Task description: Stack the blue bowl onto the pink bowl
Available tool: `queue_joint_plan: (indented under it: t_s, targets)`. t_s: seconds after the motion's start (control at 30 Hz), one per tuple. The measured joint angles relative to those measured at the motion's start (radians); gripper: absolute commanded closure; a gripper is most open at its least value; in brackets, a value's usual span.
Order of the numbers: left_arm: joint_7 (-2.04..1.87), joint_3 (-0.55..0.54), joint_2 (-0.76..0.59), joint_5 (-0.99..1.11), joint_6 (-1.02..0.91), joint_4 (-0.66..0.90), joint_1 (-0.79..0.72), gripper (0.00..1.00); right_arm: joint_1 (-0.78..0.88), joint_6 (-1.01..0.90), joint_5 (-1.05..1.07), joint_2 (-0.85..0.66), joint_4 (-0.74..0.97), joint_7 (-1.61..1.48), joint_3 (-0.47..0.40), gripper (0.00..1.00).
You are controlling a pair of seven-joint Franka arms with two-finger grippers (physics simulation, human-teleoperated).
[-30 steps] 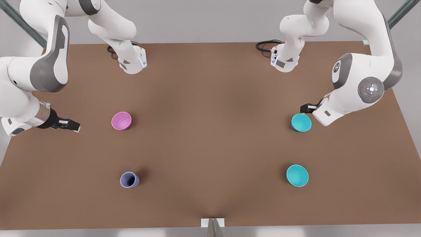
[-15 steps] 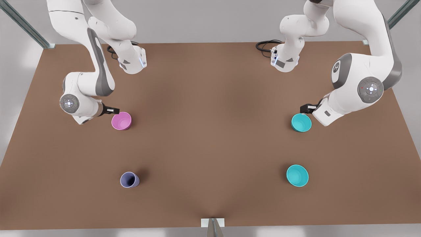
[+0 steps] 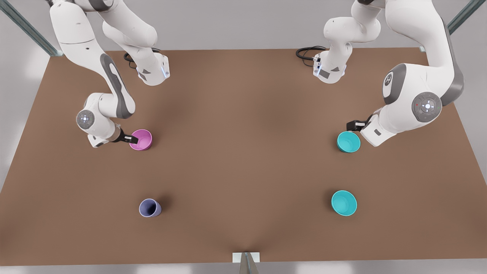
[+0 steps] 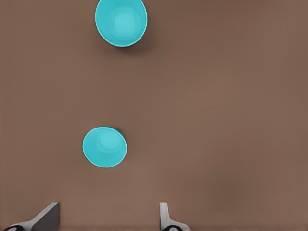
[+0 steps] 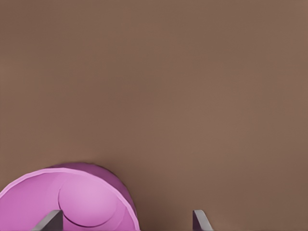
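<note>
Evidently pre-grasp: right gripper (image 3: 130, 139), fingers spread, is set astride the pink bowl (image 3: 141, 139) rim; left gripper (image 3: 352, 125), fingers spread, is held beside the blue bowl (image 3: 348, 141). Closing is called for.

table (image 3: 243, 114): brown, matte, flat; it spans most of the front view, with soft dark shading through the middle
cup (image 3: 149, 208): periwinkle-purple, narrow and tall, upright, mouth open; low on the front view's left, alone on the table
spare bowl (image 3: 344, 203): teal, glossy, upright; low on the front view's right, roughly level with the cup and well apart from it
cables: black loops on the table's far edge, one (image 3: 306, 53) right of centre, one (image 3: 129, 59) on the left
frame bars: grey metal, slanted, at the far corners, left (image 3: 26, 28) and right (image 3: 462, 15)
bracket (image 3: 246, 257): small, white, at the middle of the near table edge, a grey part sticking out of it
backdrop: plain light grey
</note>
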Motion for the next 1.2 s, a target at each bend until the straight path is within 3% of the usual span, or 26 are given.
queue_joint_plan:
  t_s: [0.23, 0.27, 0.37, 0.43, 0.57, 0.7, 0.8, 0.97, 1.07, 1.17, 1.2]
  targets:
    - [-0.002, 0.000, 0.002, 0.000, -0.009, -0.004, 0.000, 0.00, -0.002, 0.042, 0.000, 0.074, -0.004, -0.016, 0.000, 0.00]
    - [-0.002, 0.000, 0.003, 0.000, -0.010, -0.004, 0.000, 0.00, -0.002, 0.046, 0.000, 0.078, -0.004, -0.018, 0.000, 0.09]
    - [-0.002, 0.000, 0.003, 0.000, -0.011, -0.004, 0.000, 0.00, -0.010, 0.054, 0.000, 0.084, -0.001, -0.028, 0.001, 0.60]
    - [-0.003, 0.000, 0.005, 0.000, -0.012, -0.004, 0.000, 0.00, -0.014, 0.056, 0.004, 0.085, 0.006, -0.037, 0.004, 0.79]
    - [-0.003, 0.000, 0.012, 0.000, -0.013, -0.004, 0.000, 0.00, -0.014, 0.049, 0.015, 0.082, 0.035, -0.061, 0.014, 0.79]
    - [-0.004, 0.000, 0.013, 0.000, -0.013, -0.004, 0.000, 0.00, 0.001, 0.026, 0.069, 0.085, 0.106, -0.072, 0.092, 0.79]
    - [-0.004, 0.000, 0.014, 0.000, -0.013, -0.004, 0.003, 0.00, 0.156, 0.016, 0.166, 0.114, 0.242, -0.063, 0.126, 0.79]
    - [-0.004, -0.001, 0.062, 0.000, -0.011, -0.009, 0.055, 0.00, 0.555, 0.007, 0.215, 0.411, 0.718, 0.065, 0.123, 0.79]
    - [-0.002, 0.000, 0.117, -0.002, 0.019, -0.066, 0.126, 0.00, 0.743, 0.005, 0.118, 0.631, 1.016, 0.212, 0.115, 0.79]
    - [0.025, 0.020, 0.175, -0.021, 0.094, -0.162, 0.232, 0.00, 0.802, 0.004, 0.047, 0.728, 1.118, 0.346, 0.113, 0.79]
    - [0.044, 0.083, 0.176, -0.031, 0.137, -0.228, 0.210, 0.00, 0.810, 0.005, 0.031, 0.752, 1.137, 0.386, 0.112, 0.79]
